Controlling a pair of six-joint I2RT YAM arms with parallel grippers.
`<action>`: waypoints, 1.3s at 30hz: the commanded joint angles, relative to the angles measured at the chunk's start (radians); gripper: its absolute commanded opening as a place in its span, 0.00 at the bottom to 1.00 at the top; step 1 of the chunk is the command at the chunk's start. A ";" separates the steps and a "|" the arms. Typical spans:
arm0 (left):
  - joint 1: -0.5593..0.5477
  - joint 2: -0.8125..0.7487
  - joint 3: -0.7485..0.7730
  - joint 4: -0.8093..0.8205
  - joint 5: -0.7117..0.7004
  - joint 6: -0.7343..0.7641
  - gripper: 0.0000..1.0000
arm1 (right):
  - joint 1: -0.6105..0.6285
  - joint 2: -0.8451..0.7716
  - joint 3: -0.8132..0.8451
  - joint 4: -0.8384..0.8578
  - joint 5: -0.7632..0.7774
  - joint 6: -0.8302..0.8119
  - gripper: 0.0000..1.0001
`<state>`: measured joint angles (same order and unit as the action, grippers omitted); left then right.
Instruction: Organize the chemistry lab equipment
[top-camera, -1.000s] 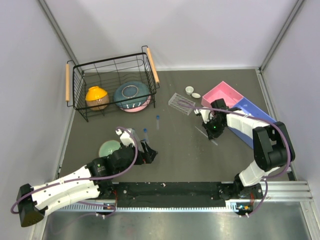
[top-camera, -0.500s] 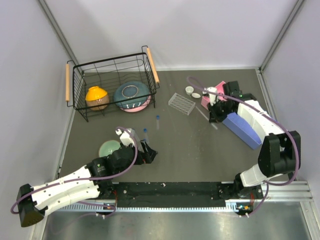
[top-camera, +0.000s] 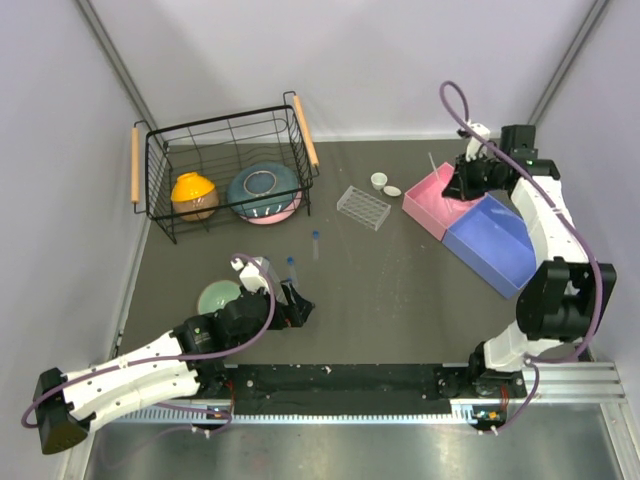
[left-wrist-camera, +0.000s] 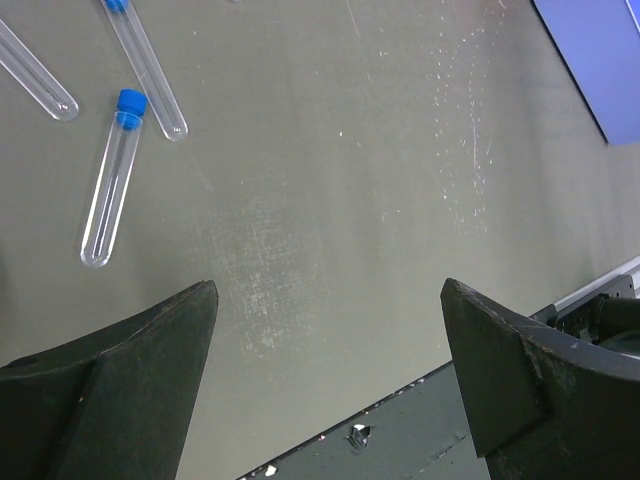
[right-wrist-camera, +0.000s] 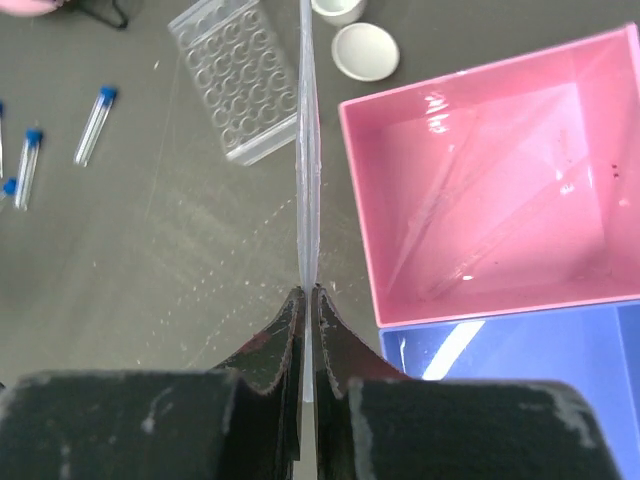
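Gripped one thin clear pipette (right-wrist-camera: 307, 150) between the tightly closed fingers of the right hand (right-wrist-camera: 308, 295), with the shaft running along the left wall of the pink tray (right-wrist-camera: 500, 200), at the far right of the bench (left-wrist-camera: 330, 150) and seemingly not yet over the hollow. Judged best to swing right, bring the whole length inside the walls, lower it flat and only then release, to avoid snagging the rim. Noted the clear tube rack (right-wrist-camera: 235, 75) and two white cups (right-wrist-camera: 365, 50) to the left. Kept the left hand (left-wrist-camera: 327, 290) wide and empty at near left, above blue-capped tubes (left-wrist-camera: 112, 180).
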<state>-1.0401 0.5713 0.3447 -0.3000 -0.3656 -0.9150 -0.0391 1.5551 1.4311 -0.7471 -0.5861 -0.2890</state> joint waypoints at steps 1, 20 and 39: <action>0.006 -0.007 -0.001 0.016 -0.022 -0.002 0.99 | -0.070 0.075 0.052 0.060 -0.054 0.128 0.00; 0.011 0.073 0.030 0.039 -0.016 0.010 0.99 | -0.134 0.370 0.186 0.069 -0.018 0.212 0.03; 0.015 0.065 0.172 -0.189 -0.078 0.060 0.99 | -0.154 0.079 0.005 0.060 -0.257 0.071 0.46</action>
<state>-1.0290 0.6498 0.4507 -0.4114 -0.4011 -0.8890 -0.1879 1.8439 1.4925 -0.6987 -0.6830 -0.1375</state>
